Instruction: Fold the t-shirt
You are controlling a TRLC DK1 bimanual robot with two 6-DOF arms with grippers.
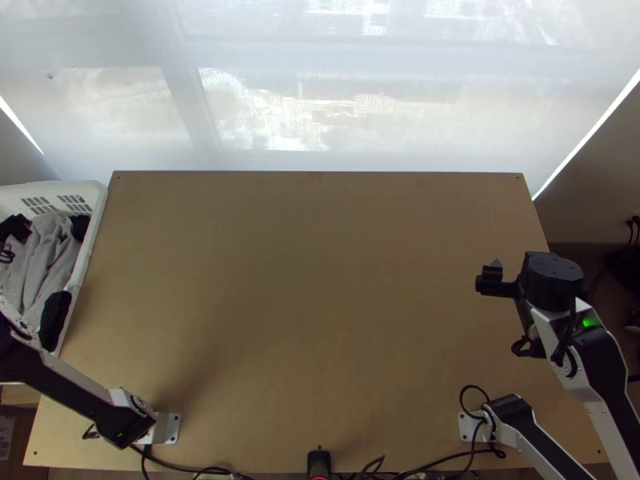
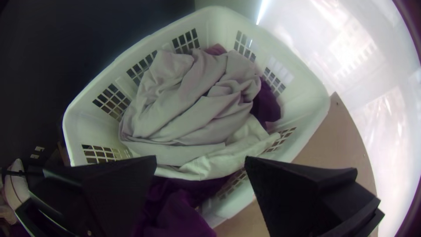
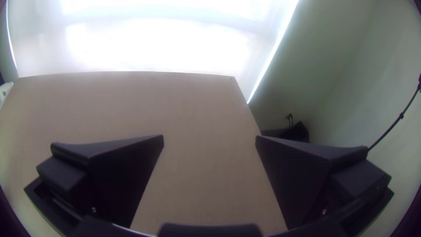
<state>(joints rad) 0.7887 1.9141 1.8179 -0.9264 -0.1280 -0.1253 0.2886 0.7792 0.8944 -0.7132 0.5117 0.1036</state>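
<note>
T-shirt (image 2: 153, 116), probably the grey bundle in the nine-o'clock basket (image 1: 92, 232), light and limp: pinch an upper fold; left gripper (image 2: 200, 160), right gripper (image 3: 209, 140) wide.

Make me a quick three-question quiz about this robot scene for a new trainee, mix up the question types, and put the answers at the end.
1. True or false: the jaws of the right gripper stand apart, with nothing held between them.

2. Multiple choice: how does the grey cloth lie?
A. Folded into a neat square
B. Spread flat on the table
C. Bunched up

3. Fill in the blank: the left gripper, its jaws open, is at the white ____ that holds the grey cloth.

Key: 1. True. 2. C. 3. basket.
</note>
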